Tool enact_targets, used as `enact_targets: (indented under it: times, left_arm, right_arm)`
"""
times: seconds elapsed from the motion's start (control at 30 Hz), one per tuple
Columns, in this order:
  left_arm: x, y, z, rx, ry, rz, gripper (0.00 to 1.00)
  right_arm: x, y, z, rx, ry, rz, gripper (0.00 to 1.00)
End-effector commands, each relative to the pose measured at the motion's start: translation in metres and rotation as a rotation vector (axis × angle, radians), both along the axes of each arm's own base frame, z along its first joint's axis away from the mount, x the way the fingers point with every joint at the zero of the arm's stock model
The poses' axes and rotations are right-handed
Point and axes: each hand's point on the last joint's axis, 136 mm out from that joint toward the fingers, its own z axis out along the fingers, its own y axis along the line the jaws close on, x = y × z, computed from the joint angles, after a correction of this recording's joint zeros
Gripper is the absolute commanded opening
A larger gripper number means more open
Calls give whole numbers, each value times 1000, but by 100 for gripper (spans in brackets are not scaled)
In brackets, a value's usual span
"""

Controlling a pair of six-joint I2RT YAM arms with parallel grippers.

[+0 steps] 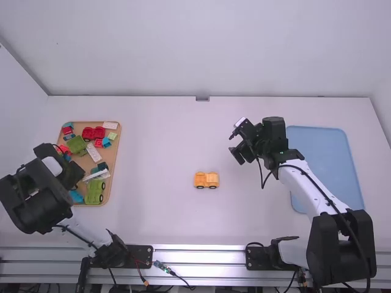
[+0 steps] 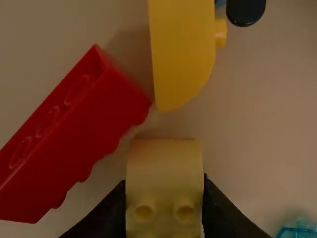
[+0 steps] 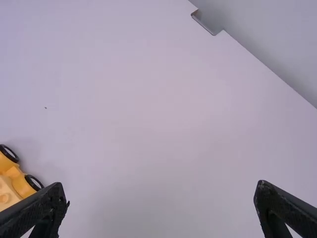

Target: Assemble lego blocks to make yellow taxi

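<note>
At the left of the high view, my left gripper is low over the left side of the brick tray. In the left wrist view my left gripper is shut on a yellow brick, whose studs face the camera. Close by lies another yellow piece with a rounded corner. A yellow-orange car base with black wheels stands mid-table; the right wrist view has this car base at its left edge. My right gripper hangs open beyond it to the right, and this right gripper holds nothing.
A red brick lies diagonally beside the held brick, and a clear blue piece is nearby. Green, red and white pieces crowd the tray. A blue mat lies at the right, partly behind the right arm.
</note>
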Motion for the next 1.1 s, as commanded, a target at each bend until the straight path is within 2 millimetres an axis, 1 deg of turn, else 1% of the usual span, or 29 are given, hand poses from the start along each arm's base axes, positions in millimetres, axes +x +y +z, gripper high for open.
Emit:
enact_targets:
  times: [0.0, 0.03, 0.07, 0.1, 0.2, 0.3, 0.43, 0.5, 0.53, 0.57, 0.63, 0.7, 0.8, 0.93, 1.03, 1.07]
  left_arm:
    - [-13, -7, -9, -11, 34, 10, 27]
    - [-14, -5, -9, -8, 31, 13, 22]
    - [-13, -6, -10, -5, 25, 14, 10]
    - [-11, -6, -10, -2, 22, 11, 2]
    - [-8, -5, -8, 4, 11, 16, 2]
    - [-8, -4, -2, -18, 5, 78, 2]
    - [-4, -2, 20, -15, -24, 122, 2]
    - [0, -5, 34, 1, -49, 118, 2]
    - [3, -9, 45, 8, -75, 110, 2]
    - [4, -10, 48, 9, -81, 107, 2]
    - [15, -24, 70, 0, -150, 62, 2]
    - [22, -37, 85, -12, -198, 32, 2]
    - [29, -67, 106, -58, -253, 35, 2]
    - [35, -101, 119, -84, -265, 2, 2]
    - [41, -139, 124, -132, -261, -39, 2]
    - [43, -147, 124, -141, -261, -47, 2]
  right_arm:
    - [5, 2, 16, 11, -37, 1, 99]
    - [5, 2, 16, 11, -37, 0, 99]
    - [5, 2, 16, 11, -36, 0, 99]
    - [5, 2, 16, 11, -36, 0, 99]
    - [5, 2, 16, 12, -36, 0, 99]
    - [5, 2, 16, 11, -37, 1, 99]
    - [5, 2, 16, 12, -36, 1, 99]
    - [5, 2, 16, 13, -36, 2, 99]
    - [5, 2, 16, 13, -36, 3, 99]
    - [5, 2, 16, 14, -36, 3, 99]
    - [5, 2, 16, 14, -36, 3, 99]
    - [5, 2, 16, 16, -34, -1, 99]
    - [5, 2, 16, 28, -24, -17, 99]
    - [5, 2, 16, 30, -24, -15, 99]
    - [5, 2, 16, 31, -23, -15, 99]
    - [5, 2, 16, 34, -21, -19, 99]
